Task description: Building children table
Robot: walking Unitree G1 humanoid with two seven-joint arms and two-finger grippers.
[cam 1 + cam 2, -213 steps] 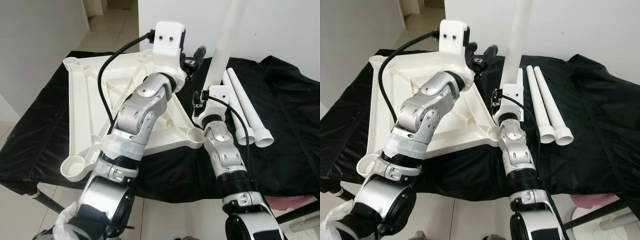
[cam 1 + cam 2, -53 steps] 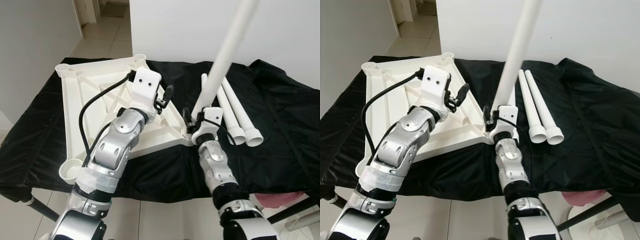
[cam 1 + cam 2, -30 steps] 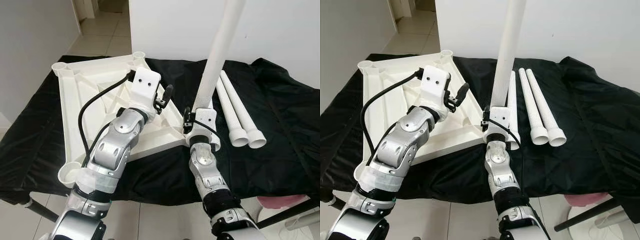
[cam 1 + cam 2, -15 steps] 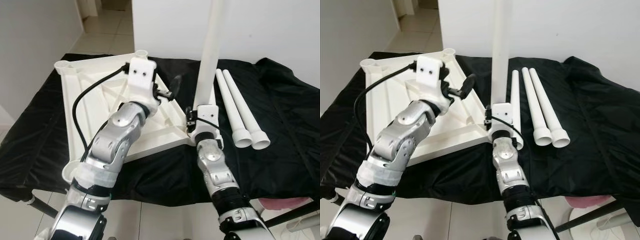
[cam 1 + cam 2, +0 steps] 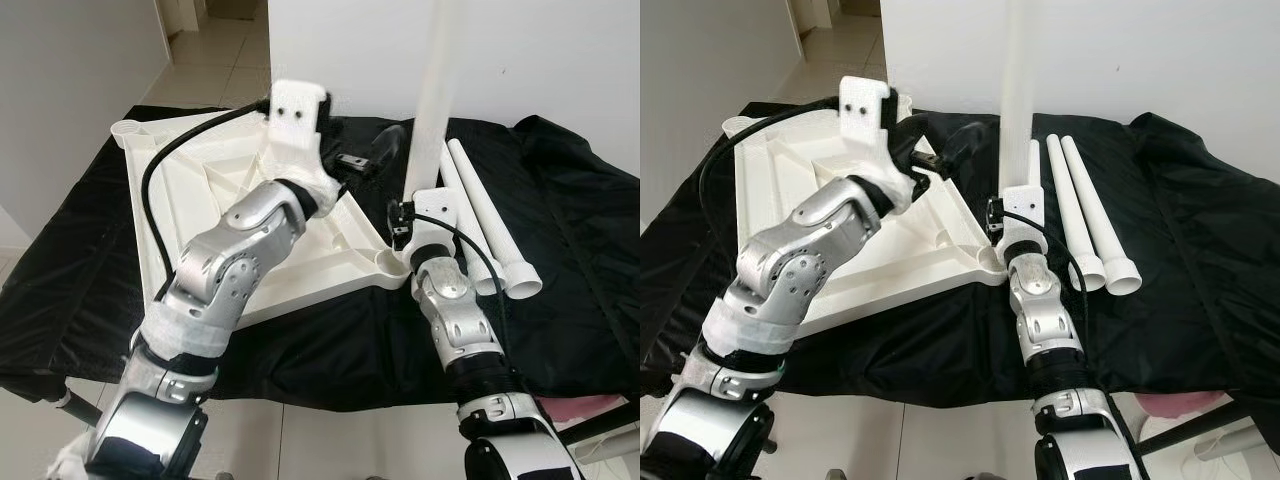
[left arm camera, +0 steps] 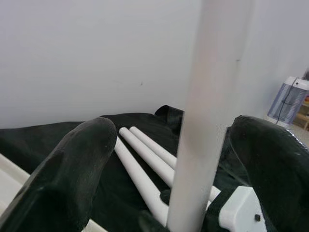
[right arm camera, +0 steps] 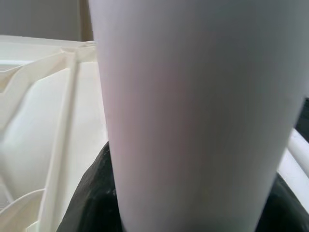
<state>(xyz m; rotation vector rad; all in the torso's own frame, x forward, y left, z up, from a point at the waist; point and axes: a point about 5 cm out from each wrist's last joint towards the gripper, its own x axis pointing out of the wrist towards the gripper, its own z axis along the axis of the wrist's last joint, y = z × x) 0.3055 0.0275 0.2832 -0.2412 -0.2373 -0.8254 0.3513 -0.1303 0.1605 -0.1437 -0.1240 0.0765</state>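
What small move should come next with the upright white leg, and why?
Probably bring the left gripper to the upright leg to steady it. Its fingers stand open short of the leg, which the right gripper holds low, near the tabletop's corner socket.

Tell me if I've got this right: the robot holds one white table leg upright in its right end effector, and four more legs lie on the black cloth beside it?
Not quite. Three legs lie on the black cloth, not four, as the right eye view shows. The rest holds: the right end effector holds one white leg upright.
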